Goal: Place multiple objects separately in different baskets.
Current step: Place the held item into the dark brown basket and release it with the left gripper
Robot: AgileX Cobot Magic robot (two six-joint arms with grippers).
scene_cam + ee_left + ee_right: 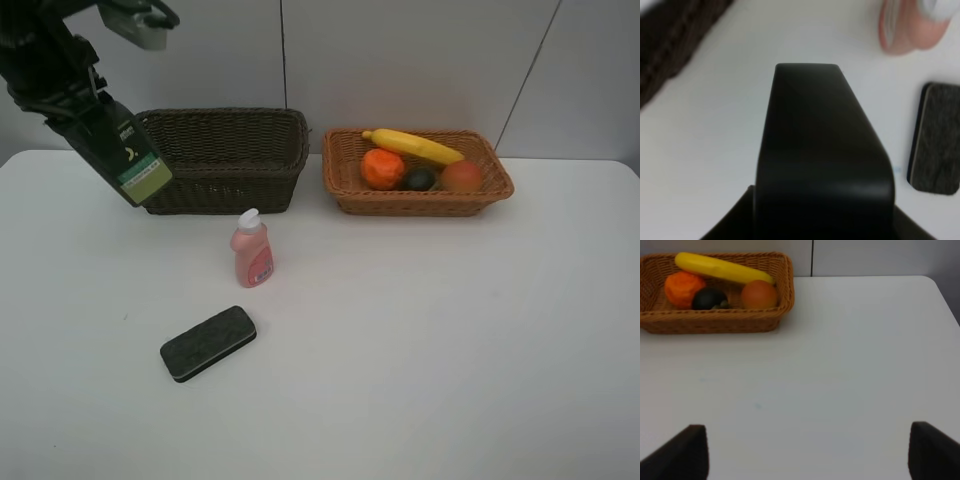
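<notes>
Left gripper (pixel 821 218) clamped on the dark green object (pixel 127 155), tilted, hanging just off the dark brown basket's (pixel 222 116) left end; right gripper (pixel 807 455) gapes wide, empty, well apart.

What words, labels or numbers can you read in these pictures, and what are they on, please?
Dark green object: a white mark and a green-and-white label, print too small to read.
Small pink bottle: a label, too blurred to read.
Nothing else bears text.
</notes>
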